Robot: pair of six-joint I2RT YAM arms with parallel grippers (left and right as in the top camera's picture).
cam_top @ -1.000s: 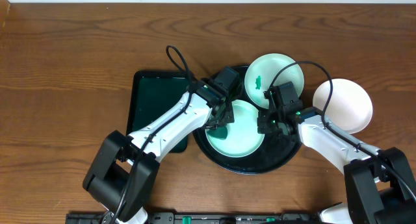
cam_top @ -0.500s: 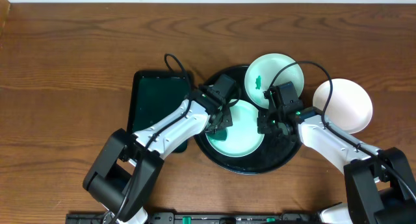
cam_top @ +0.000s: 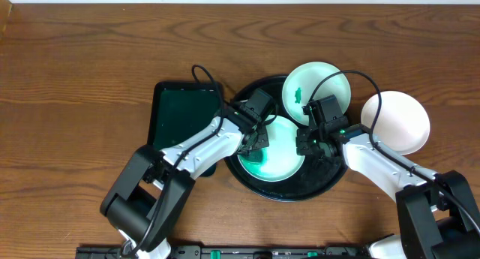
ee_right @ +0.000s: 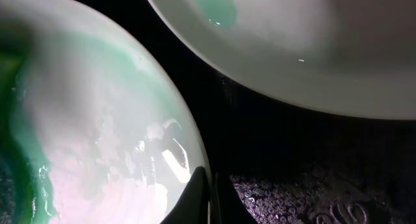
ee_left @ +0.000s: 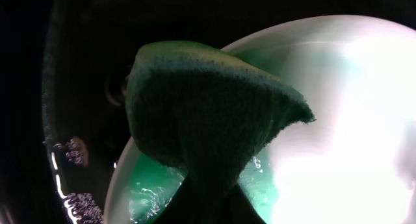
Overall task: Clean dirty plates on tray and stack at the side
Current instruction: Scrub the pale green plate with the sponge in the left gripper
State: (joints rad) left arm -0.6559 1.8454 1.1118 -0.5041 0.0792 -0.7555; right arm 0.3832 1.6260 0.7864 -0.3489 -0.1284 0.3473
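Note:
In the black tray (cam_top: 330,180) lies a green-tinted wet plate (cam_top: 281,154). My left gripper (cam_top: 255,148) is shut on a dark green sponge (ee_left: 208,113) that presses on this plate's left part (ee_left: 351,120). My right gripper (cam_top: 306,144) is shut on the same plate's right rim (ee_right: 84,120), one finger (ee_right: 192,198) inside and one outside. A second plate (cam_top: 319,90) with a green smear rests at the tray's back edge and also shows in the right wrist view (ee_right: 312,49). A third, clean white plate (cam_top: 396,122) sits on the table to the right of the tray.
A rectangular dark green tray (cam_top: 176,116) lies on the table left of the black tray, partly under my left arm. The black tray's floor (ee_right: 312,178) is wet with foam. Brown wooden table all around.
My left gripper with the sponge has moved down onto the plate. The right gripper and the plates have stayed in place.

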